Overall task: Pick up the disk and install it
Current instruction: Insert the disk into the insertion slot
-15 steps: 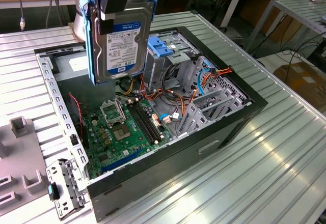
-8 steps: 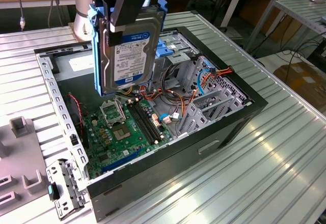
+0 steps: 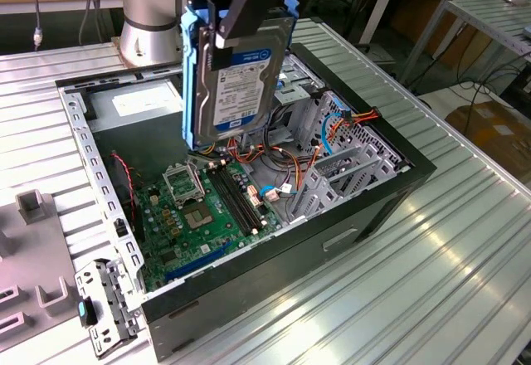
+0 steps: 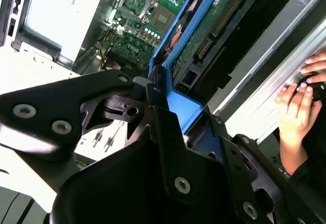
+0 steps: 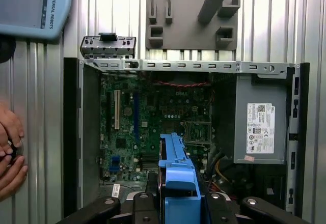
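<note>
Metal disk (image 3: 242,83), plastic carrier (image 3: 191,75), ribbed metal table (image 3: 448,257)

we are counting one disk (image 3: 241,66), and one gripper (image 3: 226,18) is clamping it. we are counting one open computer case (image 3: 249,290). inside the case we are counting one green motherboard (image 3: 195,216) and one grey power-supply box (image 5: 260,127). outside the case we are counting one loose metal bracket (image 3: 104,307), one grey fixture plate (image 5: 188,15) and one teach pendant (image 5: 28,2). we are also counting two hands (image 4: 298,104), both belonging to one person at the table's edge.
</note>
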